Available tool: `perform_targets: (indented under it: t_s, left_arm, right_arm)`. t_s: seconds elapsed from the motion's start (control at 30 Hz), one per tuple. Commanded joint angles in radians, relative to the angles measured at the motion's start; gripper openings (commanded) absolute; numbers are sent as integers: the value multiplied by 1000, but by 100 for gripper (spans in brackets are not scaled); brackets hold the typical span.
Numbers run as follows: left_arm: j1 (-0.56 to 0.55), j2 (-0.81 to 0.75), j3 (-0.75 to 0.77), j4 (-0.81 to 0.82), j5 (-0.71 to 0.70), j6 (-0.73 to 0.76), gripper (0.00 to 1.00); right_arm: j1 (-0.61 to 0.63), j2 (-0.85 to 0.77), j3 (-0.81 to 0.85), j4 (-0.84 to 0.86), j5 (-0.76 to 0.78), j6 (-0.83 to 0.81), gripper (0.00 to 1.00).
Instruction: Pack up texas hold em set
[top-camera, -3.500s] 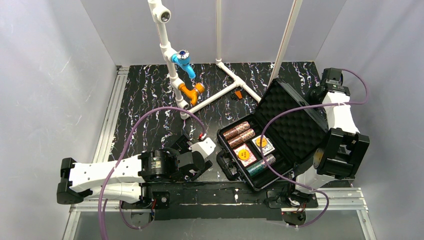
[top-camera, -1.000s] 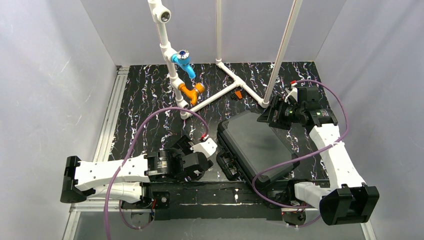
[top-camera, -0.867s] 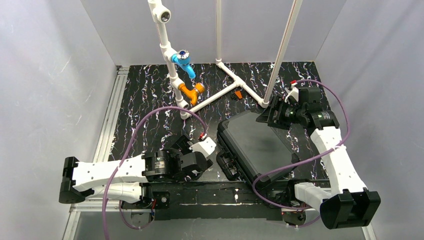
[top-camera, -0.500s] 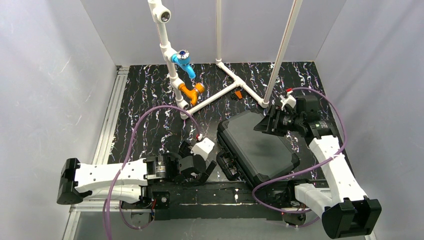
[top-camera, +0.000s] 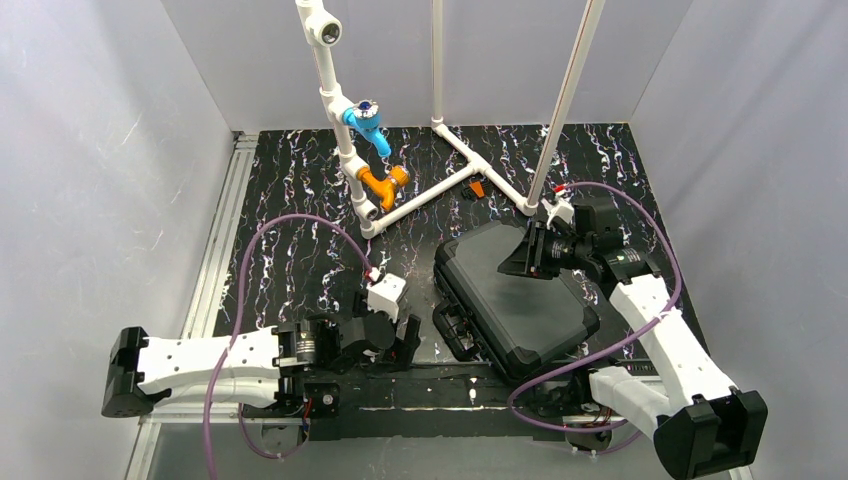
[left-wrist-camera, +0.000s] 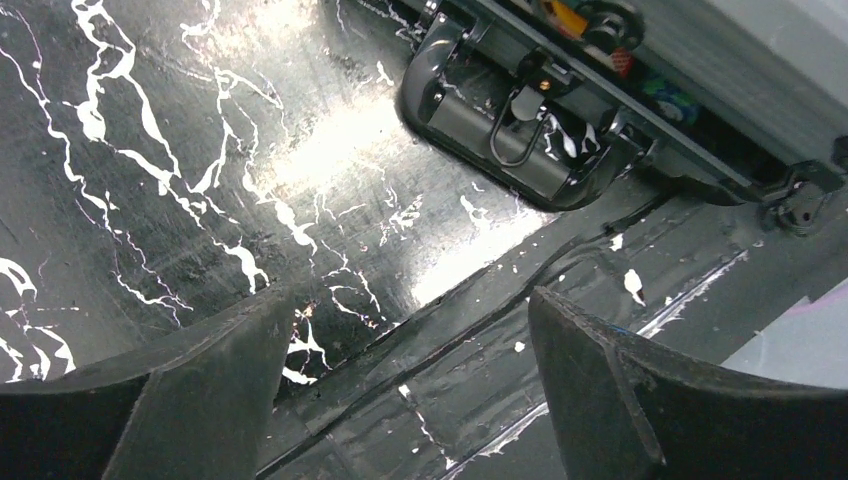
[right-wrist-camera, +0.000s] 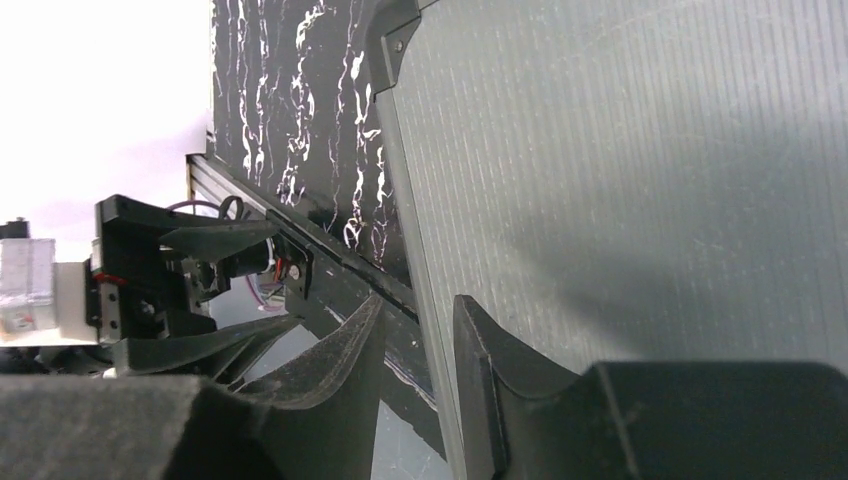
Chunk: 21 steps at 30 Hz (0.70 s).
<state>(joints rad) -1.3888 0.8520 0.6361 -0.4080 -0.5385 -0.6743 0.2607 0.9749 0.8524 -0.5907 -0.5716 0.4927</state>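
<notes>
Packing looks nearly done by our reading: the black case (top-camera: 520, 300) lies on the table (top-camera: 300, 200) with its lid lowered over the base. The lid runs just beside and below the right gripper (right-wrist-camera: 418, 308), whose fingers stand close together with a thin gap and pinch nothing. We cannot tell whether they touch the lid. Ahead of the left gripper (left-wrist-camera: 405, 310), spread wide and empty, sits the handle (left-wrist-camera: 515, 150), well apart from its fingers. Beyond the handle a narrow seam shows an orange sliver (left-wrist-camera: 562, 10), so we judge the lid not fully seated. Pressing it flat and latching remain.
</notes>
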Motion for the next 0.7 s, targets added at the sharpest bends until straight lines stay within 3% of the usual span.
perform_targets:
  t_s: [0.0,0.2,0.67]
  left_arm:
    - [20,27,-27,14,10,-61,81]
    - [48,13,-94,111,68,-91,68]
    - [131,90,-155,284,208,-77,61]
  right_arm:
    - [26,-8,-11,56,10,17,38]
    - [78,-11,-23,58,27,41,34]
    - [171,-47,-136,64,82,114,26]
